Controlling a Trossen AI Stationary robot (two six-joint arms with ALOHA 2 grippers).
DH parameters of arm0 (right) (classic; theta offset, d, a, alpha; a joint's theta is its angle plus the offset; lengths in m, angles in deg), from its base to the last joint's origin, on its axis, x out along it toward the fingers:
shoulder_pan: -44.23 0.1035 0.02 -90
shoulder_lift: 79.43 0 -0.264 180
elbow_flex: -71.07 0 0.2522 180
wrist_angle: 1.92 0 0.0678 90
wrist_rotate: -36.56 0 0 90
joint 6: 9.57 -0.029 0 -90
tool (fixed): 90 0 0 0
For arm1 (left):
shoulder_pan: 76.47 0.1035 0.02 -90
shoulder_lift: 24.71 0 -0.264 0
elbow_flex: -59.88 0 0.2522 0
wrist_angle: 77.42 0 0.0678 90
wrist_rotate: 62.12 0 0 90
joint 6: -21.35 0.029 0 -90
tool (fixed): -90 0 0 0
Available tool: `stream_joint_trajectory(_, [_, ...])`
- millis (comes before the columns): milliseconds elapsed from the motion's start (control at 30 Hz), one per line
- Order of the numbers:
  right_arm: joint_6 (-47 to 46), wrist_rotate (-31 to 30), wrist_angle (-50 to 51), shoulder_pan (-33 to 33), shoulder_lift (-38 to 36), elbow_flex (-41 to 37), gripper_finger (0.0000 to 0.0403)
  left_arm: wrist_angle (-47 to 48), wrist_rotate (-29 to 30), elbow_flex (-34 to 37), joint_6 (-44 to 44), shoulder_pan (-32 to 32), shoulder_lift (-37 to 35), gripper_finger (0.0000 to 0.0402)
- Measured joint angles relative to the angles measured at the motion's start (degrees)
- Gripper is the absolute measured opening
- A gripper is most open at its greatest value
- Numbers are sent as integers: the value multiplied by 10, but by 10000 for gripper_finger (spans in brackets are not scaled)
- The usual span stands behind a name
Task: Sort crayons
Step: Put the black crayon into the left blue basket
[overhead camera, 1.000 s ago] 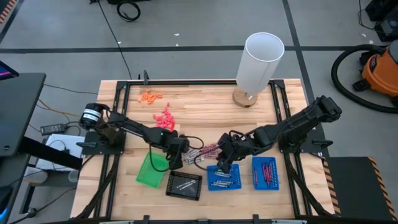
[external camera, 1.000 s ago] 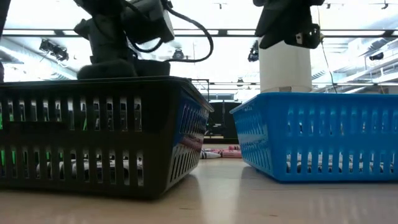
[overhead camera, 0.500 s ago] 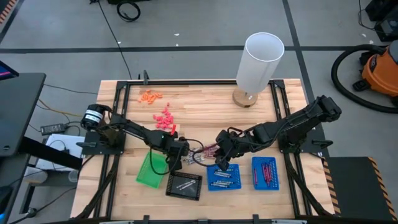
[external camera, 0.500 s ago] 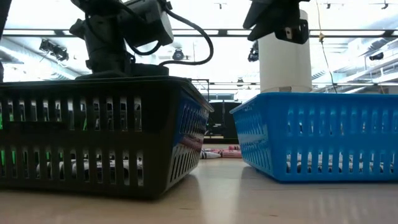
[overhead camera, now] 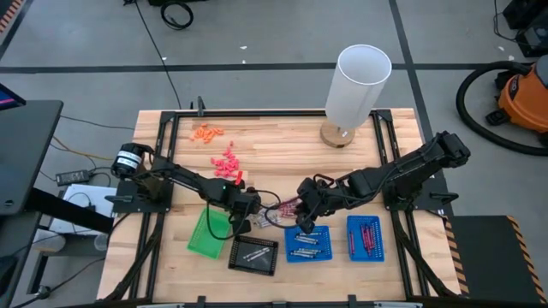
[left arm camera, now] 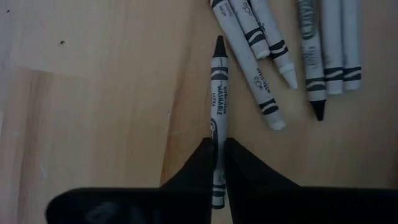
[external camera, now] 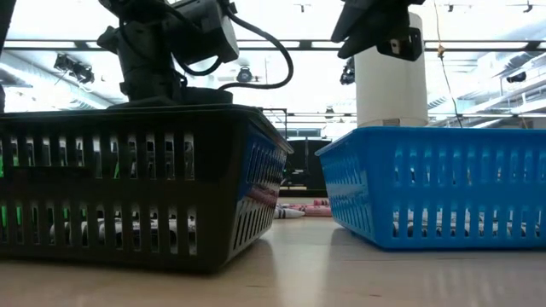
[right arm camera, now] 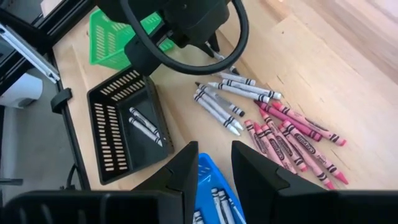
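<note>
Since a second ago the left gripper (left arm camera: pixel 218 163) has gone from wide to pinched on a grey crayon (left arm camera: pixel 219 87), and the right arm has barely moved, still by the blue tray next to the crayon pile. The left gripper (overhead camera: pixel 250 214) sits low on the bench (overhead camera: pixel 282 145) at the pile's 9 o'clock edge, its jaws clamped on the lower end of that grey crayon, which lies flat on the wood with its dark tip pointing away from the gripper. Just beside it lie more grey crayons (left arm camera: pixel 255 50), fanned out and some touching one another.

The right gripper (right arm camera: pixel 208 165) hangs above the bench with a narrow gap between its fingers and nothing in them; in the high view it (overhead camera: pixel 305 224) is at the pile's 3 o'clock side, over the far rim of the blue tray (overhead camera: pixel 305 245). From its wrist view the loose crayons show in two groups: grey ones (right arm camera: pixel 227 99) nearer the left arm, maroon ones (right arm camera: pixel 292 137) touching in a heap beside them.

Toward 6 o'clock from the pile stands a row of trays: a green tray (overhead camera: pixel 205 235), a black tray (overhead camera: pixel 254 253) holding two grey crayons (right arm camera: pixel 146 124), the blue tray with grey crayons in it, and a second blue tray (overhead camera: pixel 365 237) with maroon crayons (overhead camera: pixel 368 234). At 12 o'clock a white cylinder (overhead camera: pixel 355 85) stands upright on a wooden base
</note>
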State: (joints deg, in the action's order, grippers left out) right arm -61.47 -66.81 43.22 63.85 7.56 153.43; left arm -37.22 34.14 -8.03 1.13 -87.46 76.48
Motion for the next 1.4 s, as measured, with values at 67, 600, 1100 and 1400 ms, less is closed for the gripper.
stream_joint_trajectory(67, [0, -1, 0, 0, 0, 0, 104, 0, 0, 0, -7, 0, 0, 18])
stream_joint_trajectory(600, [-1, -23, 0, 0, 0, 0, 104, 6, 47, 3, -12, 4, -62, 14])
stream_joint_trajectory(1100, [10, -32, 1, -15, -4, -1, 104, 3, 94, 3, 4, -2, -153, 18])
stream_joint_trajectory(1400, [22, -39, 4, -16, -16, -1, 104, -25, 71, 2, 71, -64, -225, 20])
